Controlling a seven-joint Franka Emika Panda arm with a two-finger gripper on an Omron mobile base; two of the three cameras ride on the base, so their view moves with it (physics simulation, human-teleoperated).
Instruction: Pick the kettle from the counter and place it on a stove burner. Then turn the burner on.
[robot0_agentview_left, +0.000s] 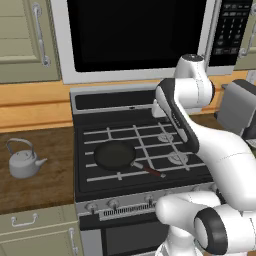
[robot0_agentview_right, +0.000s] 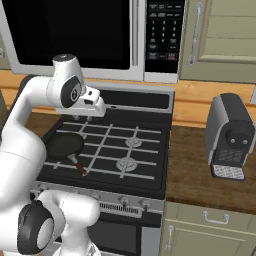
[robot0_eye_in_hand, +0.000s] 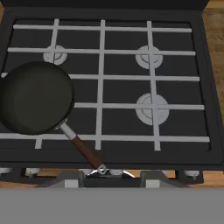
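Kettle (robot0_agentview_left: 23, 159) upright on counter (robot0_agentview_left: 50, 185), left of stove; tool spread unclear, possibly wide.

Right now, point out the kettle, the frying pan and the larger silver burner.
kettle (robot0_agentview_left: 22, 163): left base view, on its round grey body.
frying pan (robot0_eye_in_hand: 35, 97): hand view, middle of its black bowl.
larger silver burner (robot0_eye_in_hand: 152, 108): hand view, on the round head under the grate bars.
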